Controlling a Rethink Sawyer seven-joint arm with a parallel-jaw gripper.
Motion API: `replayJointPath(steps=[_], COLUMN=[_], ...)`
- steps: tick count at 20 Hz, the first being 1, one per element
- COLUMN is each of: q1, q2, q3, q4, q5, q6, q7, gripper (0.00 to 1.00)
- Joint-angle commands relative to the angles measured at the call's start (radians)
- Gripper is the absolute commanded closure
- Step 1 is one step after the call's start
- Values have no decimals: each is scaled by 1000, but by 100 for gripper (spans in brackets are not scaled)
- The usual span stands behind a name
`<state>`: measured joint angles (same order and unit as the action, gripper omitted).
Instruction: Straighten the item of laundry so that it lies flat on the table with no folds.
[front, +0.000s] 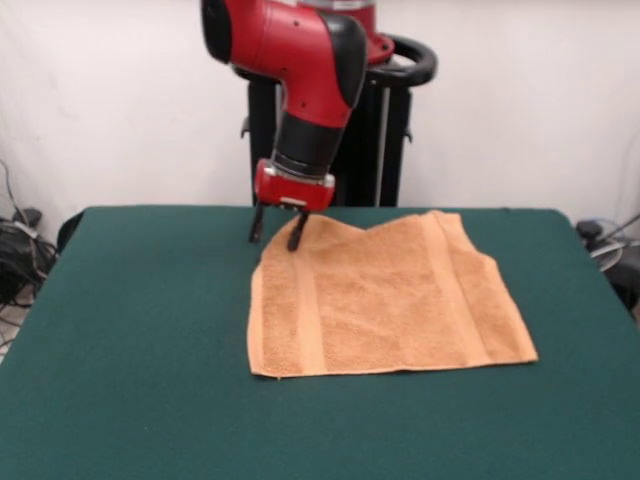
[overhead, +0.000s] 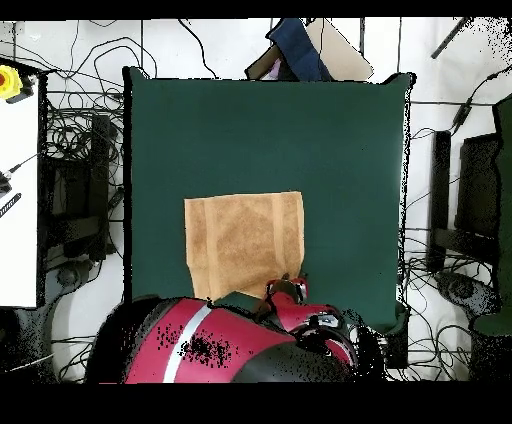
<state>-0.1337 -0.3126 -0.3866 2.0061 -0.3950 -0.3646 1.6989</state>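
Towel (front: 385, 300): orange-tan terry, spread mid-counter, nearer the pedestal-side edge than the camera-side edge in the front view; near edge straight, both near corners laid out.

Far edge: uneven, dipping between two peaks, with the far corner under the claw seemingly turned in or bunched; hard to tell from the overhead view, where the arm hides that part.

Counter (front: 130, 380): dark green cloth top, much larger than the towel, bare on every side of it.

Handling: soft, limp, light; likely to drape and drag rather than slide stiffly; felt-like top probably grips the pile, so pulling one corner may stretch the cloth instead of shifting the whole piece.

Where to take hold: the bunched far corner or the woven band beside it, pinched low at the edge, then drawn outward toward the counter's pedestal-side edge.

Claw (front: 276, 234): two dark fingers parted, tips down at the towel's far corner, one finger over the cloth and one just off it over bare counter; nothing gripped.

Arm: red and black, coming down steeply from the pedestal, wrist tilted, claw pointing down at a slant to the counter.
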Motion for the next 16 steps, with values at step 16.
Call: replayJointPath(steps=[16], q1=[-203], q2=[-259], q3=[270], q4=[-41], q5=[-181], q6=[314], q7=[61], gripper=[0])
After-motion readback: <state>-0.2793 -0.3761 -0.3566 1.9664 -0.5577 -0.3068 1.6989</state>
